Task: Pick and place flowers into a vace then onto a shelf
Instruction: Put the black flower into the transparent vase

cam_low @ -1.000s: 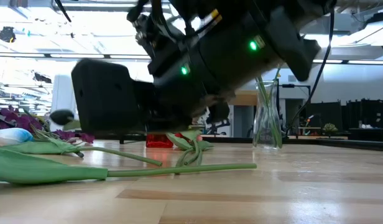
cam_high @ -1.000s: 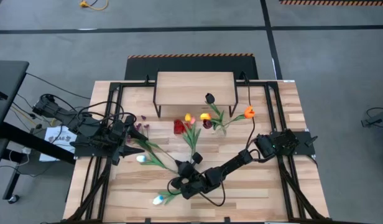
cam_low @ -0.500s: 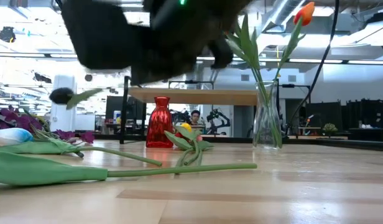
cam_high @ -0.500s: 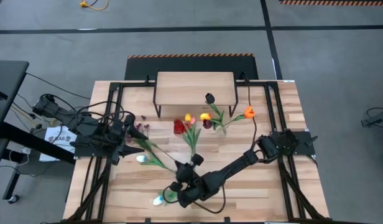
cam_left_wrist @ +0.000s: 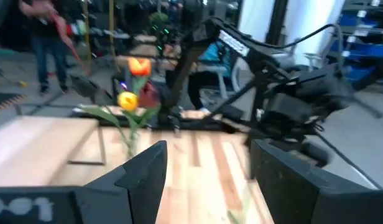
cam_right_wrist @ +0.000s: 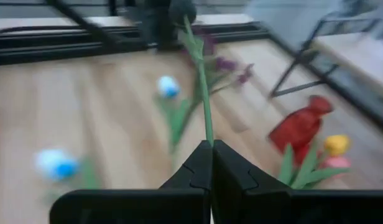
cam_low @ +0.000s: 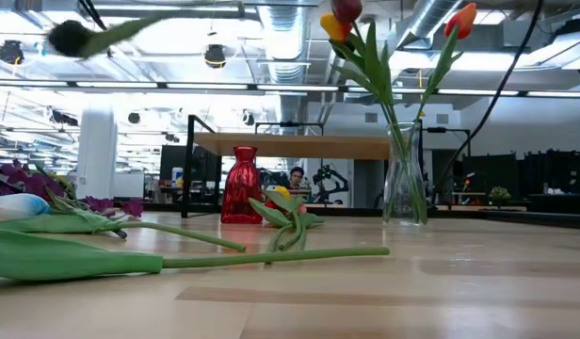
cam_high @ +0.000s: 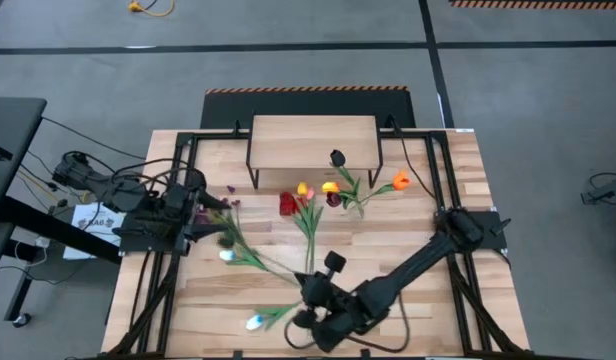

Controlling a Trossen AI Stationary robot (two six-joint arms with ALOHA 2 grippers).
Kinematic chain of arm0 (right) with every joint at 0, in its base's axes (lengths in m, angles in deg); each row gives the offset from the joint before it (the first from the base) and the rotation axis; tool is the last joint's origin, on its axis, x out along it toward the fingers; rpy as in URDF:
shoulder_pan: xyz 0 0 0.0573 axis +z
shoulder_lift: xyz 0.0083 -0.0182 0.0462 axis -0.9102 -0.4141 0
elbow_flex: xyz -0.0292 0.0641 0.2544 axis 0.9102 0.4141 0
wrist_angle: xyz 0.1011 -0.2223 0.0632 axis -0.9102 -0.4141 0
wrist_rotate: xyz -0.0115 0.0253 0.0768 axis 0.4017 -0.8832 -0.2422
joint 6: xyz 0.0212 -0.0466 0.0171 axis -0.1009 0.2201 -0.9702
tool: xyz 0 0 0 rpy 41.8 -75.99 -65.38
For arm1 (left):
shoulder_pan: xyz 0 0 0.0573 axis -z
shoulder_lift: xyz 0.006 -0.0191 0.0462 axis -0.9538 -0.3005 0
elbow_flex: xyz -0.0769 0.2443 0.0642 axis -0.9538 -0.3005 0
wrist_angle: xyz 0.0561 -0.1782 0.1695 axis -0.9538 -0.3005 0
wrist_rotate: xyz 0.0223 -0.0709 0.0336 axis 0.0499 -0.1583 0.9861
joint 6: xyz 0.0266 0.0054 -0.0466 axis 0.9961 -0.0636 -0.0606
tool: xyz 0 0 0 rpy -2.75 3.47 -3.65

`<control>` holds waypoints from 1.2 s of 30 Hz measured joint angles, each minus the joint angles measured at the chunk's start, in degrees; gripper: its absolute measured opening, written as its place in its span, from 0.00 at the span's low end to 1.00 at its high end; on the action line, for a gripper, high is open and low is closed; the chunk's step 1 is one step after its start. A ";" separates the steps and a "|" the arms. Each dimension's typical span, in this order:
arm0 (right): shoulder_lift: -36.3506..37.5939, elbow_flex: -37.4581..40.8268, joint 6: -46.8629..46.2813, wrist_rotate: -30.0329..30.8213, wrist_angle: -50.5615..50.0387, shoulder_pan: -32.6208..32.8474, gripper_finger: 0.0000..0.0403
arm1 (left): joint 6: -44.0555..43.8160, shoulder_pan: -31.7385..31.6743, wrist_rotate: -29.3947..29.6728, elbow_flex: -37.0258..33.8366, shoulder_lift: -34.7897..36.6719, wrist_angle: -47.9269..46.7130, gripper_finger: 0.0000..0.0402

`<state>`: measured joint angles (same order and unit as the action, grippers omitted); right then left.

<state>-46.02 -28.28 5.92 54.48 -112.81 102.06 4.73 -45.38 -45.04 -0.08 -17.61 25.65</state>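
Near-black tulip's (cam_right_wrist: 182, 11) stem sits pinched between the right gripper's (cam_right_wrist: 211, 149) closed fingers.

The right arm reaches from the counter's right side across to its near middle, its hand (cam_right_wrist: 211, 163) pinched closed on a flower stem (cam_right_wrist: 203, 93), while the left arm waits at the left edge, hand (cam_left_wrist: 207, 174) partly open.

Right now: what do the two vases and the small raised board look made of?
Clear tall vase: looks like glass, glossy, since the stems inside show through it. Red waisted vase: translucent, shiny, probably glass, possibly plastic. Small raised board on thin black legs: pale matte wood with faint grain; the legs look like metal.
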 joint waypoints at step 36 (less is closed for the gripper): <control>16.52 0.00 56.02 -10.04 44.76 -7.24 0.00 | 12.80 -0.01 -11.27 0.04 -10.92 33.26 0.55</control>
<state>-29.51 -28.28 61.94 44.45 -68.06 94.82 17.53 -45.39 -56.31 -0.04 -28.53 58.91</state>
